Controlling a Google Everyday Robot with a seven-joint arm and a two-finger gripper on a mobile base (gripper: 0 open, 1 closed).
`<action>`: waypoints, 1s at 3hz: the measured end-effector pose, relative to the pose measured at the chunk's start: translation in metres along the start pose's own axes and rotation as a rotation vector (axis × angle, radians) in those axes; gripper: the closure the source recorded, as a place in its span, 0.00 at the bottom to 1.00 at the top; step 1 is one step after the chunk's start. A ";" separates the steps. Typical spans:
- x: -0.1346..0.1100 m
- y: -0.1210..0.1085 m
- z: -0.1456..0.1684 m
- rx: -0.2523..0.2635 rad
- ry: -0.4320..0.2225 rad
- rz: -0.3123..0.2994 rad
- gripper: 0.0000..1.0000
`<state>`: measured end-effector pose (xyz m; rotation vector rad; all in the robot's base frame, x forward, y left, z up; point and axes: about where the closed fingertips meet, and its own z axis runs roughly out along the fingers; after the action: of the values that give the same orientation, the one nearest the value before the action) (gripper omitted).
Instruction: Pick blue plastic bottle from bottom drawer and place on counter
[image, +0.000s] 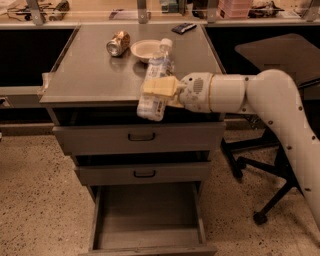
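The gripper (159, 86) was clamped across the middle of the blue plastic bottle (159, 62), its tan fingers (156, 85) closed on the label band. It reached in from the right on the white arm (260, 95). The bottle hung clear of the bottom drawer (147, 212), which stood pulled out, its floor bare.

The bottle was held at the front edge of the counter (85, 75), a little right of that edge's middle. Its long axis ran near upright, with the white cap on top and tipped slightly toward the back right corner. In this view its base overlapped the front edge and the dark gap under it, so the base seemed not yet to be over the grey top. Whether it had cleared the edge in height could not be told for certain.

The coming move looked to turn on that relation. The free part of the counter lay toward the front edge, and the base probably had to pass above the front edge before it went down.

A can (118, 43) lay on its side and a bowl (144, 49) sat just beside it, both near the middle of the back edge. The bare front half of the top looked like the safer spot.
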<state>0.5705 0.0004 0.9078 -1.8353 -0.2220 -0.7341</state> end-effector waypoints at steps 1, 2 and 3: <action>0.063 0.003 -0.001 -0.148 0.078 0.053 1.00; 0.078 0.005 -0.008 -0.199 0.111 0.099 1.00; 0.075 0.004 -0.006 -0.186 0.104 0.101 1.00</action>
<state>0.6293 -0.0206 0.9491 -1.9616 0.0073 -0.7990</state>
